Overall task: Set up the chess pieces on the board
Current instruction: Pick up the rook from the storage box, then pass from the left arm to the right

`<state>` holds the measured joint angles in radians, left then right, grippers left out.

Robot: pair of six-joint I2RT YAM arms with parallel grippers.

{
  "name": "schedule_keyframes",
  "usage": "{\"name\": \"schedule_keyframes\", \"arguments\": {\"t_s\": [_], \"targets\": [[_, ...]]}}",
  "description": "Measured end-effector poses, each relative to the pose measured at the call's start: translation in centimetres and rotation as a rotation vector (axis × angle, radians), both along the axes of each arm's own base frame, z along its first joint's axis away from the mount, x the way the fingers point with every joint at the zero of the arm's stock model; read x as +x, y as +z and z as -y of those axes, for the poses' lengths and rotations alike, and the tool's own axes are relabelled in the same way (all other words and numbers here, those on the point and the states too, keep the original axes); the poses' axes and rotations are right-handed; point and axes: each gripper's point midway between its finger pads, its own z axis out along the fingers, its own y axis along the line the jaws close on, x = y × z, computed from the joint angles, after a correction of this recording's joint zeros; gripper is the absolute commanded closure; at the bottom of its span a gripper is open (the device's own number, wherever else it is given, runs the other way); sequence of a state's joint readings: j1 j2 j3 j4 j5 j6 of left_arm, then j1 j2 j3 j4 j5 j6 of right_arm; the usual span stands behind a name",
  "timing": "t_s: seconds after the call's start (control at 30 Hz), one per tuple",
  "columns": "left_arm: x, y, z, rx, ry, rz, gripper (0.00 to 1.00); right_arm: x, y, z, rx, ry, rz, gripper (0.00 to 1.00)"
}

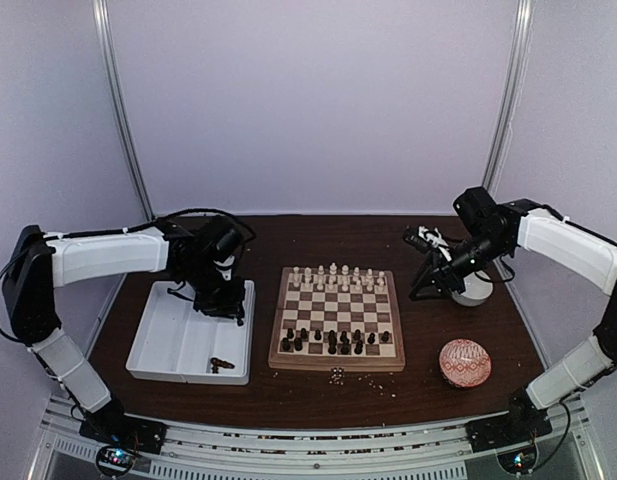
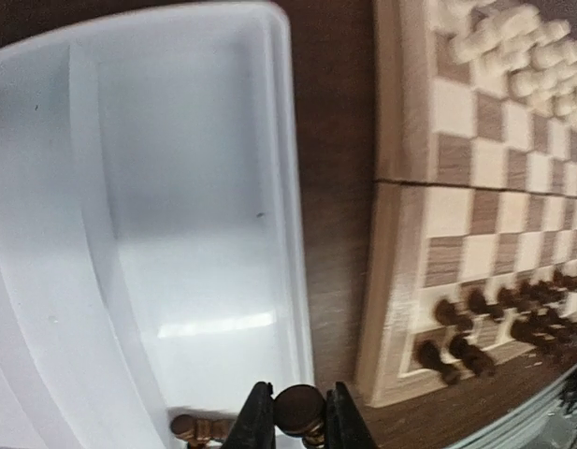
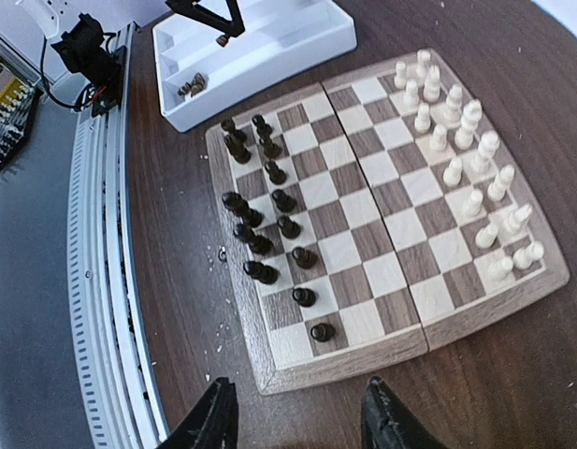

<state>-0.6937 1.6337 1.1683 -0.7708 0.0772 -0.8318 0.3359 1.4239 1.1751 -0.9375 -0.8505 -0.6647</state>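
My left gripper (image 2: 299, 404) is clamped on a dark piece (image 2: 299, 412) over the right side of the tray (image 2: 204, 234). A second dark piece (image 2: 196, 428) lies in the tray just left of these fingers, and the board (image 2: 391, 281) sits to their right across a strip of table. My right gripper (image 3: 297, 426) hangs with fingers apart, holding nothing. The board's edge is just ahead of it, with dark men (image 3: 269, 201) to the left and cream men (image 3: 461, 154) farther right.
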Motion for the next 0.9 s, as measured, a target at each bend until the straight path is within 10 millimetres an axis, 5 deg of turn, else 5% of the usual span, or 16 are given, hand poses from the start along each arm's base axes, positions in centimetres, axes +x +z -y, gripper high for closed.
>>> {"name": "schedule_keyframes", "arguments": {"t_s": [0.17, 0.2, 0.23, 0.27, 0.43, 0.63, 0.77, 0.9], "targets": [[2.0, 4.7, 2.9, -0.236, 0.076, 0.111, 1.0, 1.0, 3.8, -2.7, 0.084, -0.04, 0.089, 0.42], [2.4, 5.2, 3.6, -0.287, 0.093, 0.121, 1.0, 1.3, 4.4, -3.4, 0.096, -0.05, 0.102, 0.33], [2.7, 5.5, 4.3, -0.338, 0.112, 0.126, 1.0, 1.7, 4.9, -4.1, 0.106, -0.061, 0.117, 0.05], [3.0, 5.7, 4.8, -0.377, 0.127, 0.127, 1.0, 2.0, 5.5, -4.9, 0.117, -0.076, 0.129, 0.0], [4.0, 6.7, 7.2, -0.546, 0.195, 0.125, 1.0, 2.6, 7.5, -9.8, 0.174, -0.073, 0.201, 0.0], [4.9, 8.9, 10.1, -0.742, 0.256, 0.134, 0.97, 4.7, 7.1, -16.8, 0.183, -0.068, 0.166, 0.34], [4.8, 8.8, 11.6, -0.828, 0.29, 0.103, 0.97, 5.6, 5.1, -18.5, 0.183, -0.13, 0.106, 0.38], [4.8, 8.9, 12.6, -0.867, 0.303, 0.089, 0.97, 6.2, 5.2, -19.2, 0.205, -0.175, 0.098, 0.39]]}}
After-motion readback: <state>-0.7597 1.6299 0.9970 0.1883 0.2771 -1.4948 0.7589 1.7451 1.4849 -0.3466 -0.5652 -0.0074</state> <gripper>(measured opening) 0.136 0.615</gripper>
